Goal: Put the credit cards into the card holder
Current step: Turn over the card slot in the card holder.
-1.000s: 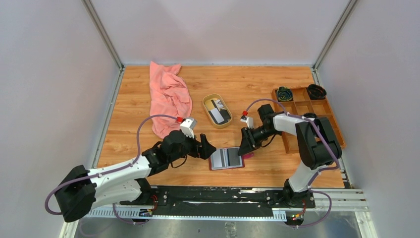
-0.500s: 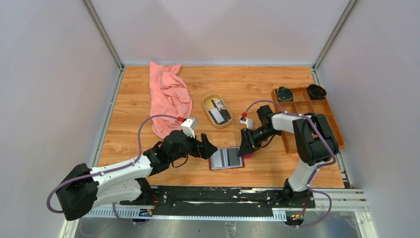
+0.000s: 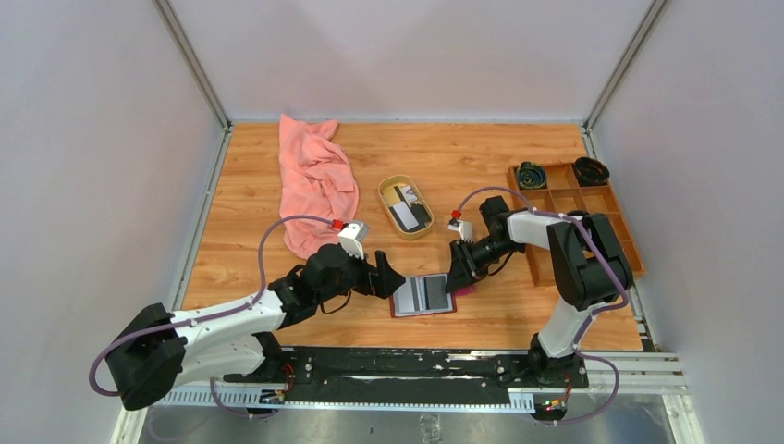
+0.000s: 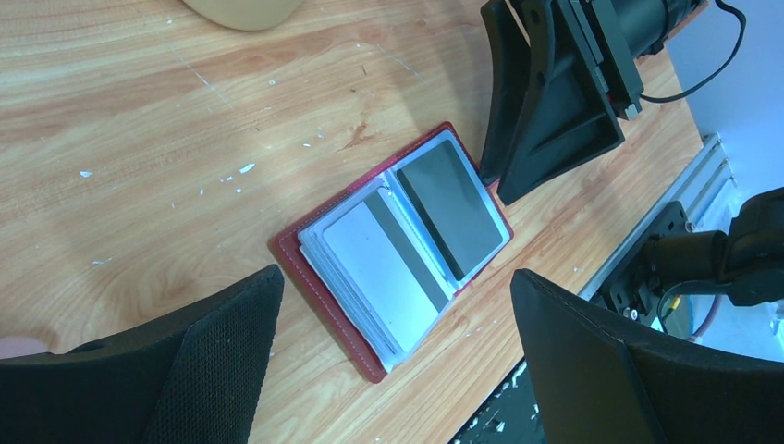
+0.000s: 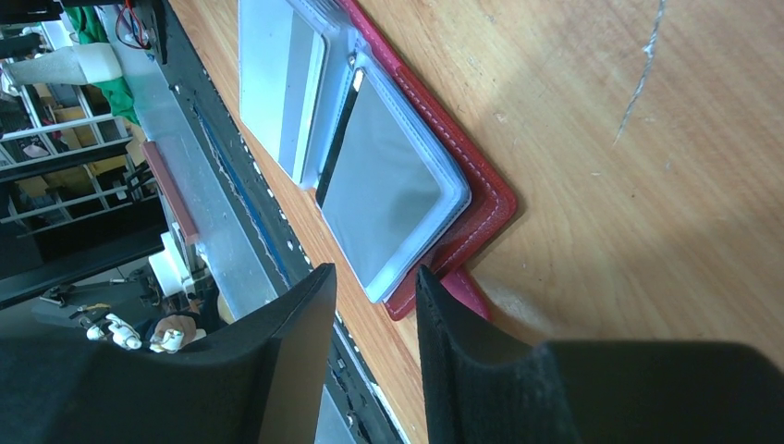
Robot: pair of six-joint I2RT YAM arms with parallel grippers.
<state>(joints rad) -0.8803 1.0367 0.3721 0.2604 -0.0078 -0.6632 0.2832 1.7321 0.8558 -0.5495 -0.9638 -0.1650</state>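
Wooden bench (image 3: 481,157) holds the red card holder (image 3: 423,294), lying open near the front edge. Left gripper (image 3: 393,280) hangs wide open just beside it. Right gripper (image 3: 455,277) sits at its right edge, jaws narrow and empty. More credit cards (image 3: 408,211) lie in the tan dish (image 3: 384,196). A bump there could slide the holder or flip it shut.

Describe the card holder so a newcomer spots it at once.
On the wooden table, look near the front edge, between the left gripper and right gripper. The card holder lies open there: a dark red wallet showing one grey and one black panel, unlike the oval tan dish behind it.
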